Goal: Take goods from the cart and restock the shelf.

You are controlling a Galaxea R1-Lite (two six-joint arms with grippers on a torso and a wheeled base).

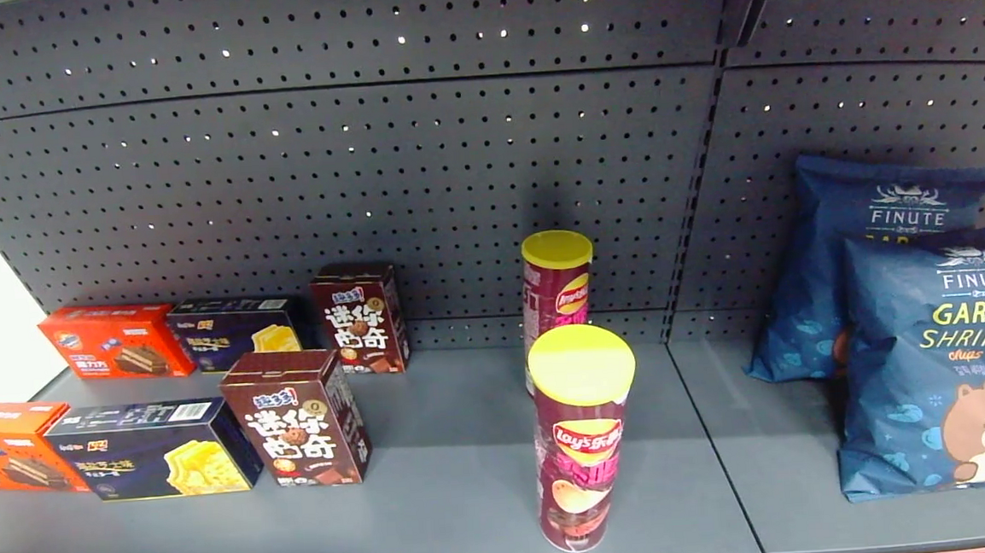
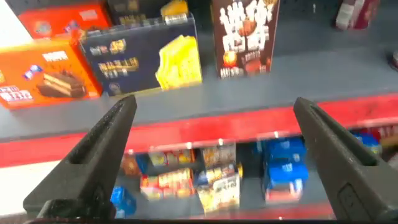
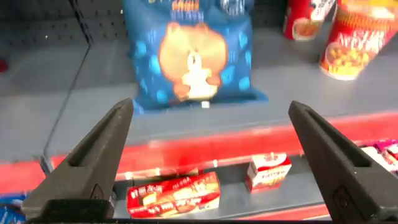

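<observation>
Grey shelf (image 1: 471, 483) w/ pegboard back (image 1: 323, 167) and a red front edge (image 2: 205, 134) carries all the goods. On the R bay two blue chip bags stand one behind the other, front bag (image 1: 943, 369) overlapping rear bag (image 1: 850, 246). Mid-shelf, two chip cans w/ yellow lids stand upright in a row front to back: front can (image 1: 584, 438) near the edge, rear can (image 1: 556, 294) by the pegboard. On the L, boxes sit in two rows: brown boxes (image 1: 296, 418) upright, dark blue boxes (image 1: 153, 451) lying flat beside them, orange boxes (image 1: 7, 447) furthest L. Left jaws are spread wide, nothing between them, in front of the red edge below the dark blue box. Right jaws are also wide apart and empty, in front of the edge below the front bag. Small packs (image 2: 205, 180) lie on a lower tier beneath.
</observation>
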